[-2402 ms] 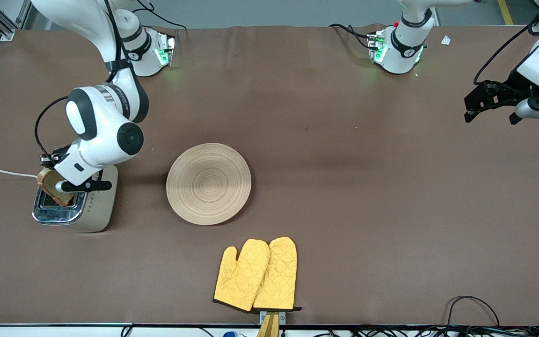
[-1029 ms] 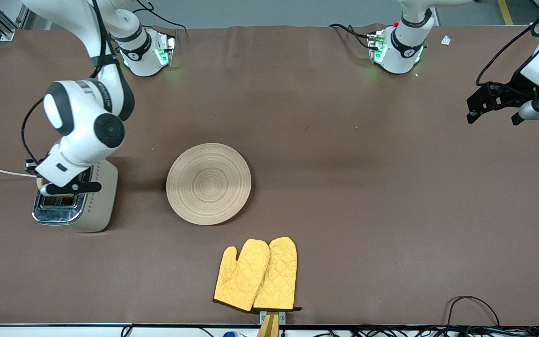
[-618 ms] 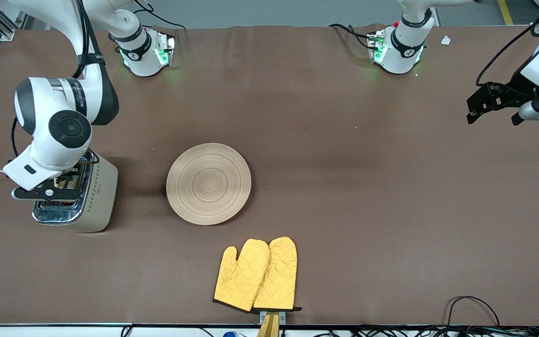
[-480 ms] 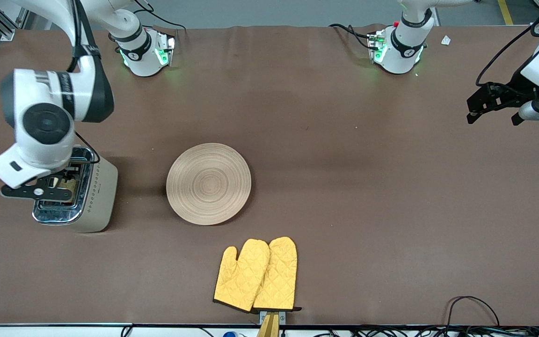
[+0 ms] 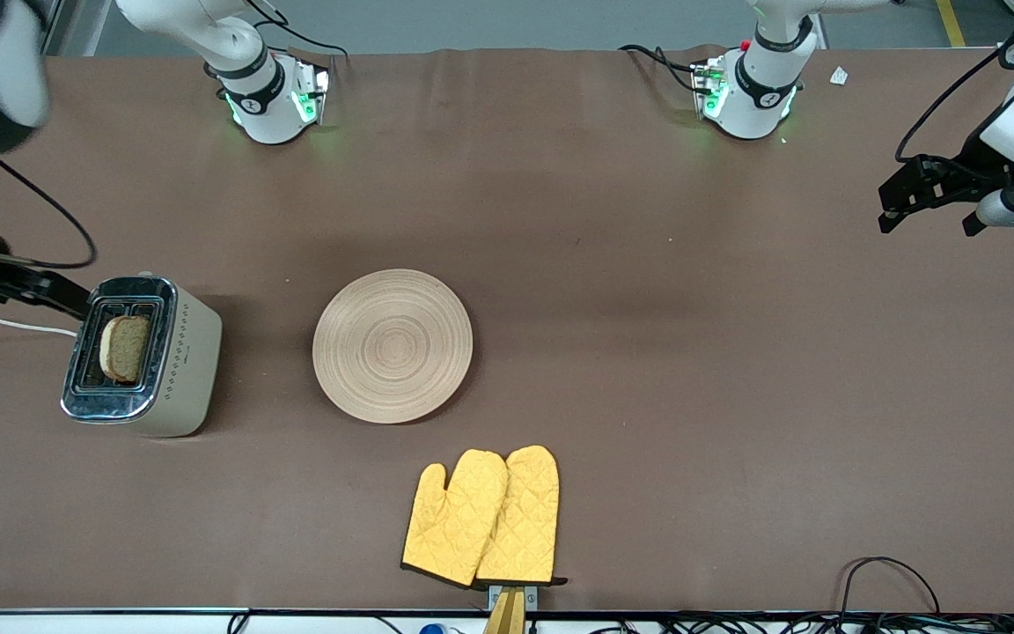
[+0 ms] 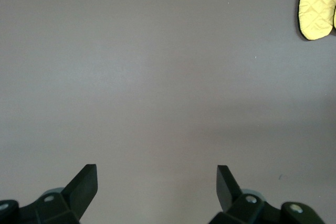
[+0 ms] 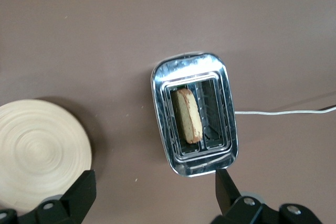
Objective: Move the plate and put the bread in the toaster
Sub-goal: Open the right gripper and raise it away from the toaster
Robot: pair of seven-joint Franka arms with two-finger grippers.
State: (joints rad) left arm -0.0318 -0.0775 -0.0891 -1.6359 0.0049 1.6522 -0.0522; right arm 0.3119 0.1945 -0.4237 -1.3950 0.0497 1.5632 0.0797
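The bread [image 5: 124, 348] stands in the toaster's slot on the plate's side, its top edge showing; it also shows in the right wrist view [image 7: 188, 115]. The cream toaster [image 5: 190, 352] with chrome top [image 7: 160, 82] sits at the right arm's end of the table. The wooden plate [image 5: 393, 345] lies bare mid-table beside the toaster, and shows in the right wrist view [image 7: 39, 153]. My right gripper [image 7: 155, 182] is open and empty, high over the toaster; one of its fingers [image 5: 49, 292] shows at the front view's edge. My left gripper [image 5: 927, 220] waits open and empty over bare table [image 6: 156, 177].
Two yellow oven mitts [image 5: 482, 515] lie near the table's front edge, nearer the front camera than the plate; one shows in the left wrist view [image 6: 316, 3]. The toaster's white cord [image 5: 5, 324] runs off the right arm's end of the table.
My right gripper lowered the bread into the toaster slot, let it go, and rose high toward the right arm's end of the table. The left arm has hardly moved.
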